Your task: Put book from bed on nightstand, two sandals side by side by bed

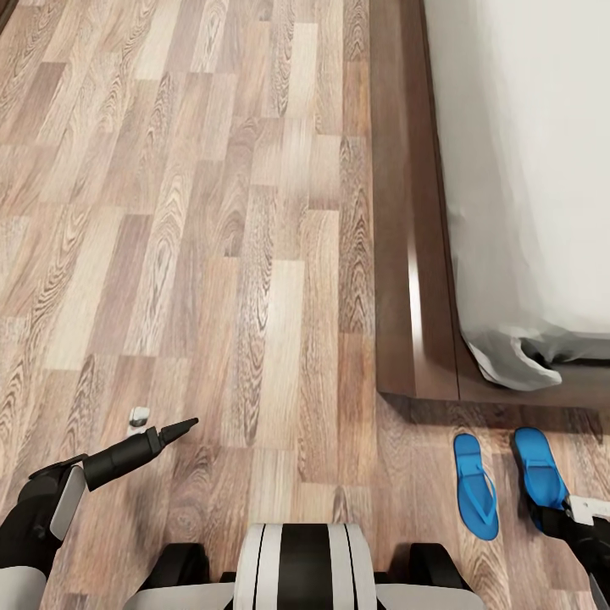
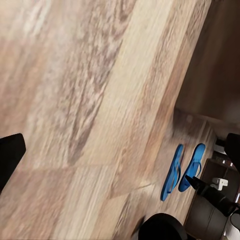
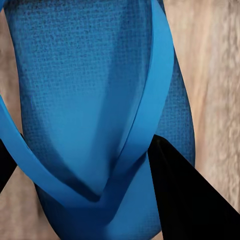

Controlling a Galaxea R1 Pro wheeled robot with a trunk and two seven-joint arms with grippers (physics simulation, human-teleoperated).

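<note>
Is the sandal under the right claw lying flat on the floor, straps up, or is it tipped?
Flat, straps up. In the head view that sandal lies sole-down on the floor beside the other sandal; the right wrist view shows its strap on top.

- You have both sandals (image 1: 474, 485) lying side by side on the floor (image 1: 212, 254), just before the bed's (image 1: 525, 169) foot corner.
- Your right gripper (image 1: 559, 512) sits at the outer sandal (image 1: 539, 470).

sandals (image 1: 474, 485) bright blue, fine dotted texture | floor (image 1: 212, 254) mixed brown wood-grain planks | bed frame (image 1: 415, 254) dark brown | mattress (image 1: 525, 169) pale grey-white | left pincer (image 1: 174, 432) black | robot base (image 1: 305, 563) white, black stripes
</note>
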